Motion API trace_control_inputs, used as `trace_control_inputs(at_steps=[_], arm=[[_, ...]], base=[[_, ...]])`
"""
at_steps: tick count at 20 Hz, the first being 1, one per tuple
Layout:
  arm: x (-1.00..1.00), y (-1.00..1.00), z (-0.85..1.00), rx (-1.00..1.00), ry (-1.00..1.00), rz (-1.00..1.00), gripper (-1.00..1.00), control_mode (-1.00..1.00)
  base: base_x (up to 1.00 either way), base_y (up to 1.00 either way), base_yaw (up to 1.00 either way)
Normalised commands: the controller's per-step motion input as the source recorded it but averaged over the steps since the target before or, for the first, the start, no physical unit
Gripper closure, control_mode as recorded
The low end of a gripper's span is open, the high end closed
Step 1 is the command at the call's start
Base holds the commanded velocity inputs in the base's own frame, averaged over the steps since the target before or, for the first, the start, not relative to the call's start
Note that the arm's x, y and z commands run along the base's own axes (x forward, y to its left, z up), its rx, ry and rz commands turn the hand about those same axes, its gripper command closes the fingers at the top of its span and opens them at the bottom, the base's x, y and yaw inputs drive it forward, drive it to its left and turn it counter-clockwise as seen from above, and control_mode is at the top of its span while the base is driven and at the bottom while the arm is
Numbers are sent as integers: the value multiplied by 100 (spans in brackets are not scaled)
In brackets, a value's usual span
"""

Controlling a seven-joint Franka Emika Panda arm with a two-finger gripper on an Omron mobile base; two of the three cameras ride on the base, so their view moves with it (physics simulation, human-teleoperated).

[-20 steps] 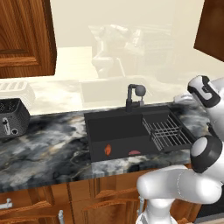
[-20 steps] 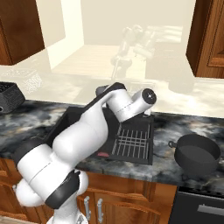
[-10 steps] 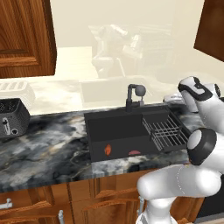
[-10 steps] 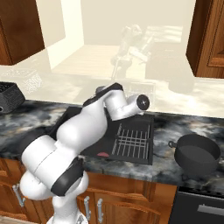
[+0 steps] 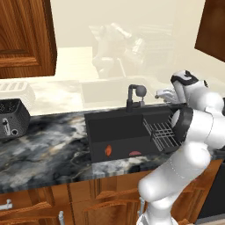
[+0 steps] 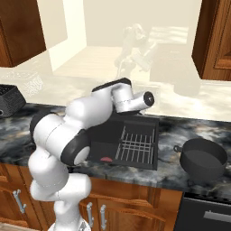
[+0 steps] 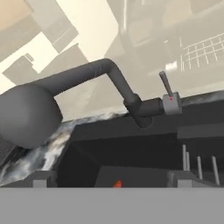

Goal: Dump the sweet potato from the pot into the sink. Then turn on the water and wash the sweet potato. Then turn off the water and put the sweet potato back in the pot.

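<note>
The sweet potato [image 5: 107, 150] is lying on the floor of the sink [image 5: 117, 128], toward the near left part of the basin, with a flat darker red sliver [image 5: 135, 153] a bit to its right, not touching it. The right half of the basin is taken up by a wire rack [image 5: 160, 130]. In the hand view just a little orange bit of the sweet potato [image 7: 117, 184] pokes up at the bottom edge, down inside the sink [image 7: 131, 148].

The pot [image 6: 202, 158] sits upright on the counter [image 6: 176, 131] well to the right of the sink, just past the basin's right edge, nothing visible inside it.

The arm is up over the right side of the basin with its hand pointed at the faucet [image 5: 134, 96], which stands on the far rim. From the hand view the faucet [image 7: 100, 83] is really close: round dark spout head on the left, curved neck, and a small grey lever [image 7: 167, 89] sticking up on the right. The gripper [image 7: 111, 179] has its fingers spread all the way apart, one tip at each side of the bottom edge, and it's holding nothing.

A toaster [image 5: 12, 117] sits far off on the left of the counter.
</note>
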Motion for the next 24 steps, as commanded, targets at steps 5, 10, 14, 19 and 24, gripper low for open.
trace_control_inputs(at_steps=[5, 10, 14, 19, 24], arm=[[46, 0, -18, 7, 1, 5, -100, -100], [35, 0, -31, 1, -1, 3, -100, -100], [28, 0, -28, 0, -3, 3, -100, -100], [26, 0, -16, 0, -7, 1, -100, -100], [26, 6, -9, 0, -8, 0, -100, -100]], base=[[0, 0, 0], [0, 0, 0], [0, 0, 0], [0, 0, 0], [0, 0, 0]])
